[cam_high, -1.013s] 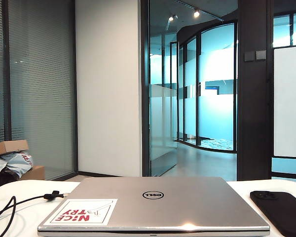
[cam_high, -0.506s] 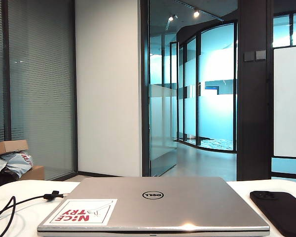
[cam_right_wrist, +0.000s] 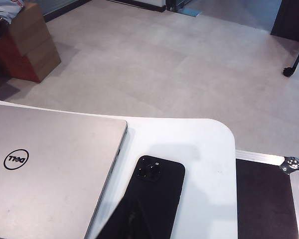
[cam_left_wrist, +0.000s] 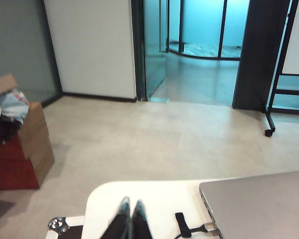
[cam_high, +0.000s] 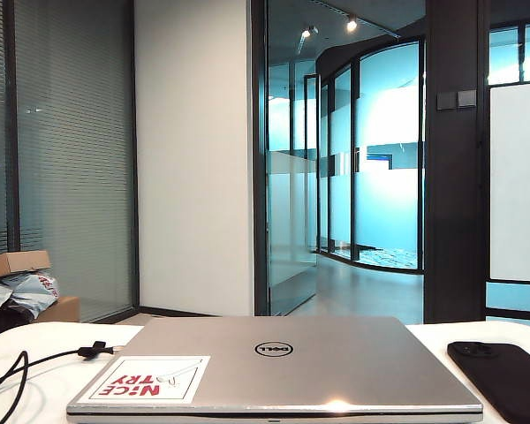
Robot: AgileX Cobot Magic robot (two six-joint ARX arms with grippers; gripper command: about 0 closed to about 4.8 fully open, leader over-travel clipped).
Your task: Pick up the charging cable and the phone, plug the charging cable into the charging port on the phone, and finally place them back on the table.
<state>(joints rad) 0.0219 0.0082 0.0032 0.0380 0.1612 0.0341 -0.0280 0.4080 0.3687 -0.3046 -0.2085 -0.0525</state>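
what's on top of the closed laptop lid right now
Only a white sticker with red lettering lies on the laptop, near its front left corner. The phone and the charging cable lie beside it on the table. Whatever is beneath the laptop is hidden.

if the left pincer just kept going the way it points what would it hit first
Probably nothing: the shut left pincer points out over the table edge toward open floor. Depth is unclear.

A black charging cable (cam_high: pixel 22 364) (band-tied) and a matte-black phone (cam_right_wrist: pixel 148 196) were laid flat on the white table (cam_right_wrist: pixel 209 164).
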